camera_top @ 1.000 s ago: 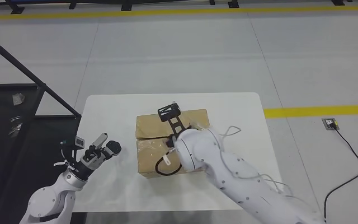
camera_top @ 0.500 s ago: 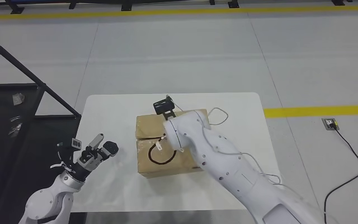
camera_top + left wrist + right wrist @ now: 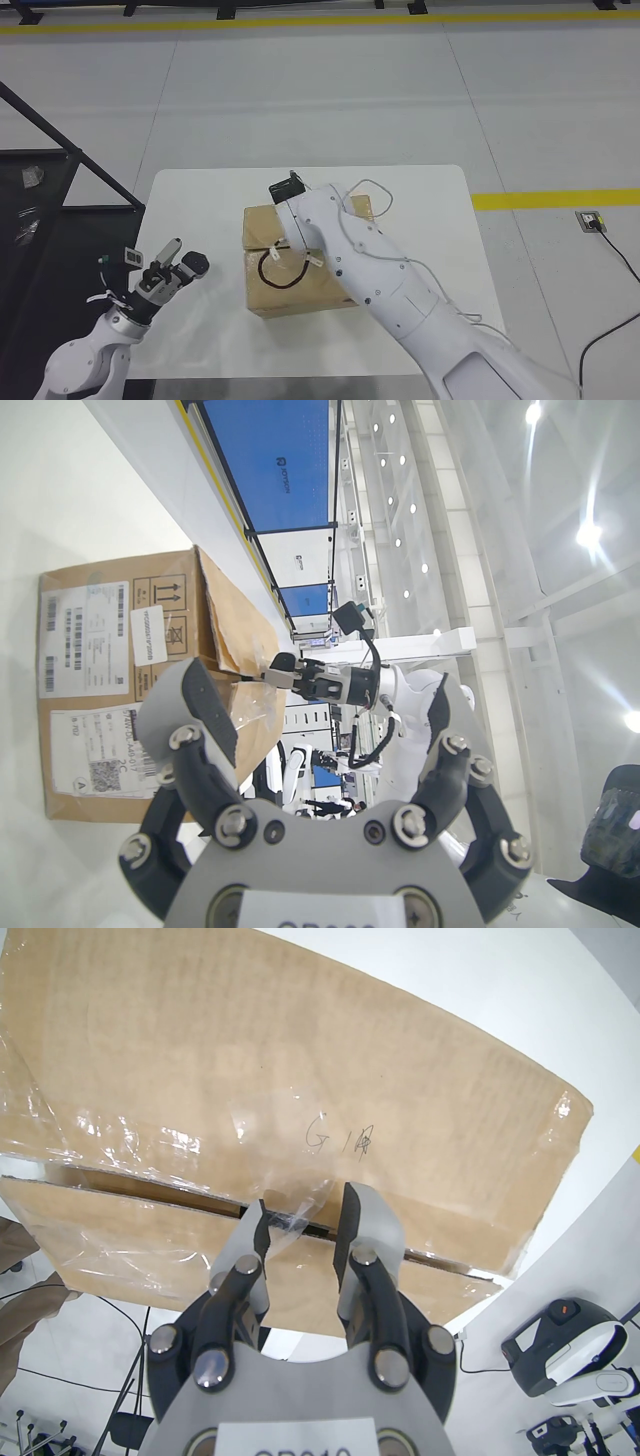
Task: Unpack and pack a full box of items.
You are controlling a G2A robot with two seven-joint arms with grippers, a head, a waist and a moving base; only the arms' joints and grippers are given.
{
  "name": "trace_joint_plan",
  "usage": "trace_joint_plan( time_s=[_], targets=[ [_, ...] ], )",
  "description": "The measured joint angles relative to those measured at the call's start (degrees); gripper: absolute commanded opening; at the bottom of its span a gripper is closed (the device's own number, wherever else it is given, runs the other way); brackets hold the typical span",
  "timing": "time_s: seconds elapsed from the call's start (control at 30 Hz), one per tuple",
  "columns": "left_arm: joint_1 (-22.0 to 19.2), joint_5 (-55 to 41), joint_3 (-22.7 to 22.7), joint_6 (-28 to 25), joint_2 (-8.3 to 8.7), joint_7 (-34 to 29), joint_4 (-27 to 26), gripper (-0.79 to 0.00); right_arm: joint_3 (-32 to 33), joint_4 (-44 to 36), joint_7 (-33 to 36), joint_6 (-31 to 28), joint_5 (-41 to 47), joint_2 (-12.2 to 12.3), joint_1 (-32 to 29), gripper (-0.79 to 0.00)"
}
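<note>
Top view: cardboard box [image 3: 285, 300] mid-frame on the white table [image 3: 200, 200], right arm [image 3: 340, 250] lying across it; left gripper [image 3: 185, 255] at lower left, well apart from the box.

Left wrist view: jaws spread wide, nothing between; right gripper [image 3: 282, 661] at the box's top flaps.

Right wrist view: jaws spread partway, straddling the flap seam (clear tape [image 3: 295, 1223] there).
</note>
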Motion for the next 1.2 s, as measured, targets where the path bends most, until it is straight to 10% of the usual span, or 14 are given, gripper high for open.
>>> trace_joint_plan(
  time_s=[0.1,0.47,0.93,1.2],
  targets=[
    [0.02,-0.11,-0.07,-0.13,0.01,0.10,0.08,0.000,0.91,2.05,0.47,-0.47,-0.82,-1.32,0.34,-0.782],
    [0.08,-0.53,-0.20,-0.44,0.03,0.39,0.27,0.000,5.49,1.39,0.24,-0.25,-5.05,-4.39,0.12,-0.785],
    [-0.69,-0.28,0.53,0.23,0.04,0.30,-1.01,0.000,10.72,-34.46,2.79,-4.34,-23.30,-2.06,-21.69,-0.785],
    [-1.23,-7.34,0.59,2.47,-0.09,-2.44,-2.35,0.000,11.74,-40.25,-1.12,-7.57,-24.59,-1.66,-27.19,-0.785]
  ],
)
